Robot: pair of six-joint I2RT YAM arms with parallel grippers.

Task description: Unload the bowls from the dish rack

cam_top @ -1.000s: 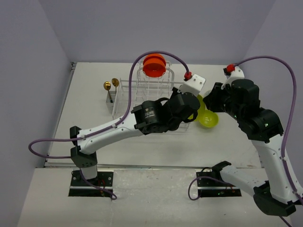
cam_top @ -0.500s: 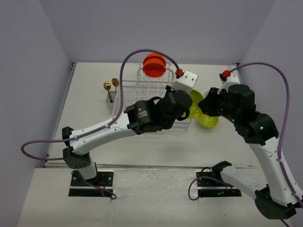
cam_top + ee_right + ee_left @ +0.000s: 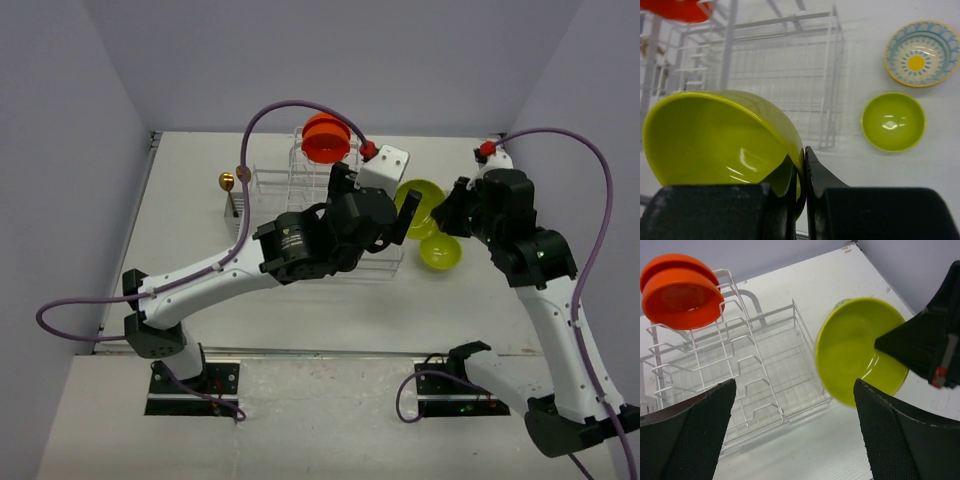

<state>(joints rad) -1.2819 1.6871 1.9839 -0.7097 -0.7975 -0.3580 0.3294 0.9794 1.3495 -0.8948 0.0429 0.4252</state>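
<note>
My right pincer (image 3: 799, 157) pinches the rim of a lime-green bowl (image 3: 715, 135), held tilted beside the right end of the dish rack (image 3: 765, 365). My left pincer (image 3: 794, 390) gapes wide over that rack, which stands near the far edge of the surface (image 3: 190, 260) with orange bowls (image 3: 682, 297) upright in it.

Top cam: fixed, high behind both arm bases, facing forward and down. Widest view, takes in the whole pale grey table (image 3: 190, 190).
Left wrist cam: sits behind the left gripper (image 3: 794, 385), looks out through its jaws, angled down at the white wire dish rack (image 3: 765, 365) from mid range.
Right wrist cam: behind the right gripper (image 3: 802, 152), very close on a glossy lime-green round bowl (image 3: 715, 140), rack behind it.
All three share the rack, that bowl and the orange-red glossy bowls (image 3: 326, 140) stood in the rack.
</note>
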